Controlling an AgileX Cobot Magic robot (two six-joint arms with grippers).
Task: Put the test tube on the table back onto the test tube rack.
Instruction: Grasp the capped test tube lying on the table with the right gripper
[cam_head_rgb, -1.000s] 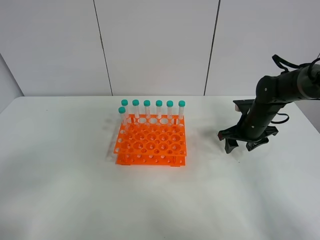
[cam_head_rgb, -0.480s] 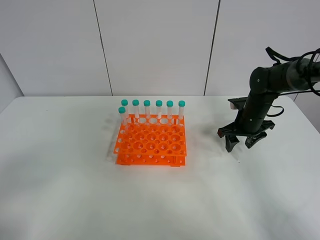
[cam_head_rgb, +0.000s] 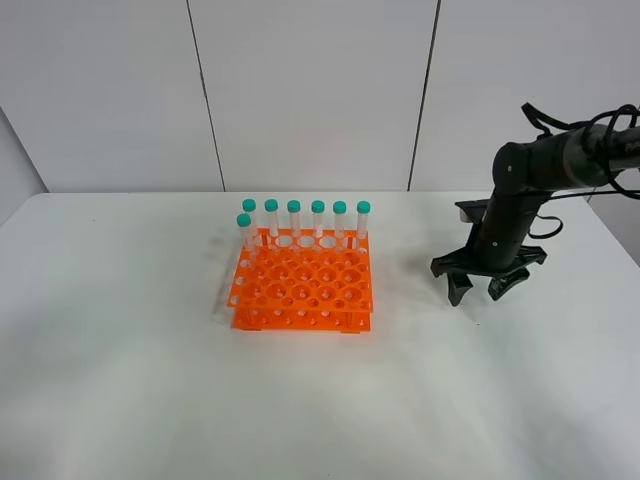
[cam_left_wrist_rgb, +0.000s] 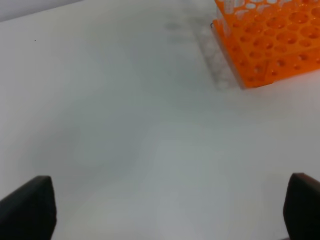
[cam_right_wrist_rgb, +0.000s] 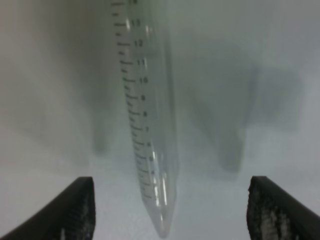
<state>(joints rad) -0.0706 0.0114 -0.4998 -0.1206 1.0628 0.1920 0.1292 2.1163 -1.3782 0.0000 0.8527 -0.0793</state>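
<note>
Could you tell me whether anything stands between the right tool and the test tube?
Nothing visible does: the test tube lies on the table directly beneath the open right tool, between its jaws, with bare surface around it.

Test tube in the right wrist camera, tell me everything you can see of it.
The test tube is slim and clear, apparently plastic, with a printed scale of ticks and numbers along its side and a pointed conical tip. Its cap end runs out of frame. It appears to lie flat on the white table, between the fingers of the open right gripper, which stand clear of it. Only the table touches it.
</note>
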